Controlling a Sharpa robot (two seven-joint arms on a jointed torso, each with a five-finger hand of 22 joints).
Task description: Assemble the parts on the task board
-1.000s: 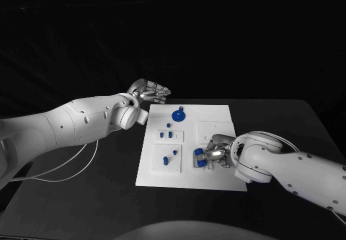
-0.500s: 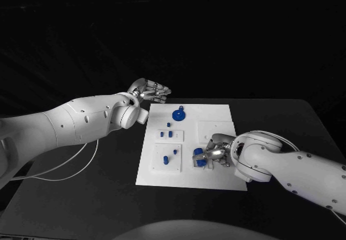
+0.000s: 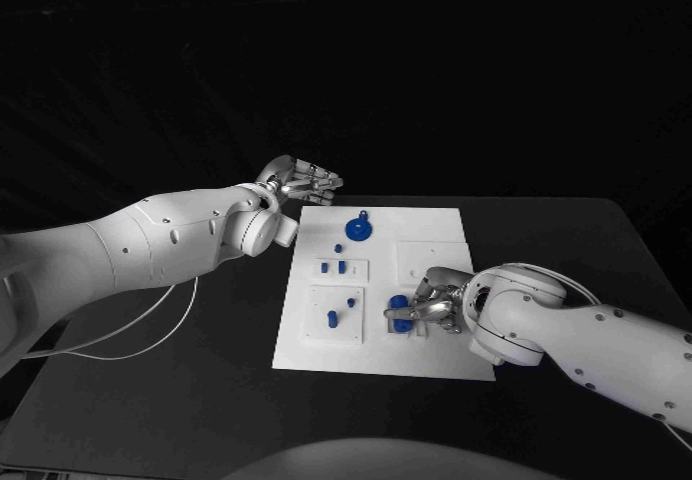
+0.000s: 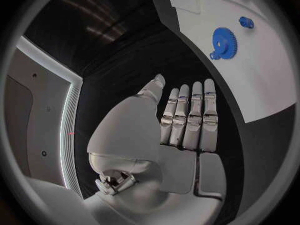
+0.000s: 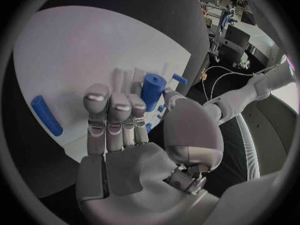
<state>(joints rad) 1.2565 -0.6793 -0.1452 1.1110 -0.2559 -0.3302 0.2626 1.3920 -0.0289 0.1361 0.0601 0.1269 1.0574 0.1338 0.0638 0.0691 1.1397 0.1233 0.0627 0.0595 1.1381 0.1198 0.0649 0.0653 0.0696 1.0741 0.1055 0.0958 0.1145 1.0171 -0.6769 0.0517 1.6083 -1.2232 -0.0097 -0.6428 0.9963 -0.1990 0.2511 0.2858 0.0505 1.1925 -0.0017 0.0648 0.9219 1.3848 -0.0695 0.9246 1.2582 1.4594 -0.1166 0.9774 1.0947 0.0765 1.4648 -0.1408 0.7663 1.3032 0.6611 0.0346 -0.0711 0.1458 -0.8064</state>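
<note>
The white task board (image 3: pixel 378 352) lies mid-table. At its near right part my right hand (image 3: pixel 428 310) pinches a blue peg (image 3: pixel 397 304) lying on its side between thumb and fingers; the right wrist view shows this peg (image 5: pixel 152 91) beside the thumb, over the board (image 5: pixel 69 60). My left hand (image 3: pixel 300 182) hovers off the board's far left corner, with its fingers (image 4: pixel 187 120) straight and holding nothing. A blue gear (image 3: pixel 358 232) lies on the far part of the board, also seen as the gear (image 4: pixel 224 41) with a small blue piece (image 4: pixel 246 22) beside it.
Small blue parts sit in a left inset (image 3: pixel 336 268), and another blue part (image 3: pixel 332 320) lies in the inset nearer me. A blue rod (image 5: pixel 47 115) lies on the board by my right fingers. Black table (image 3: pixel 173 400) surrounds the board.
My right hand has shifted very slightly at the peg. The left hand and the other parts stay where they were.
</note>
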